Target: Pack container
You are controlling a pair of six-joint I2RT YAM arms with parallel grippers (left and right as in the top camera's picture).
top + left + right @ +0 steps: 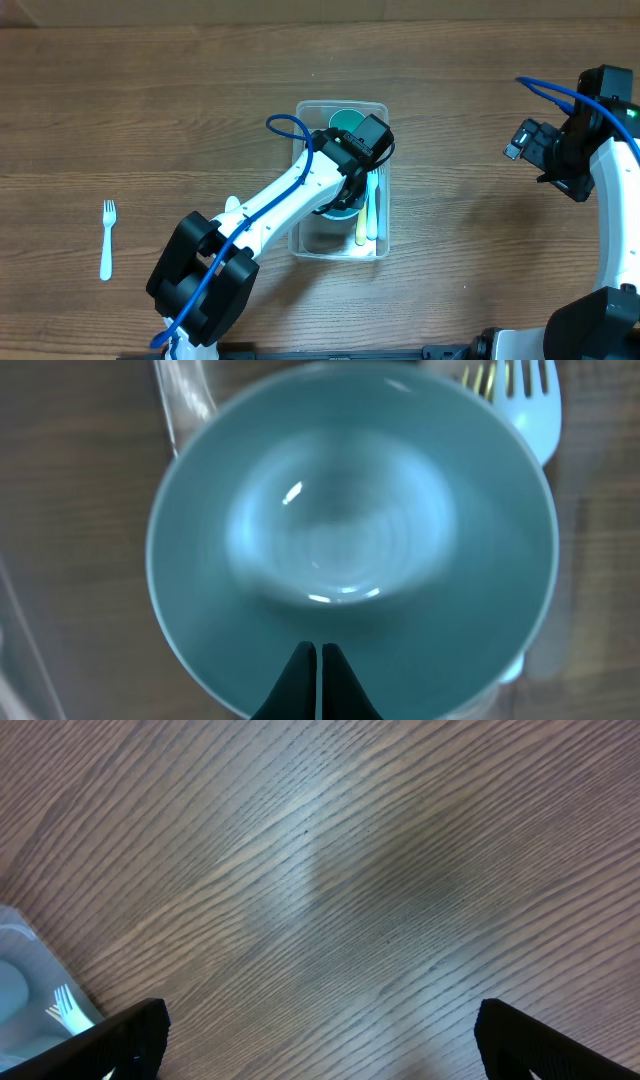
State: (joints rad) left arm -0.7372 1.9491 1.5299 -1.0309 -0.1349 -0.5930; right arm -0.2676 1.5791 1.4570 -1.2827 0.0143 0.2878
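Note:
The clear rectangular container (300, 240) stands at the table's middle. It holds a light-blue bowl (346, 119) at its far end, a second light-blue bowl (350, 540) under my left wrist, and a yellow utensil (362, 228) beside a pale one (373, 215). My left gripper (348, 192) is inside the container. Its fingers (319, 648) are shut together just over the inside of that second bowl, with nothing between them. A light-blue fork head (525, 400) lies beside the bowl. My right gripper (522, 150) is open and empty over bare table, far right; its fingers (320, 1020) are wide apart.
A light-blue fork (107, 238) lies on the wooden table at the far left. The container's corner (20, 970) with a fork inside shows at the right wrist view's lower left. The left arm stretches from the front edge up over the container.

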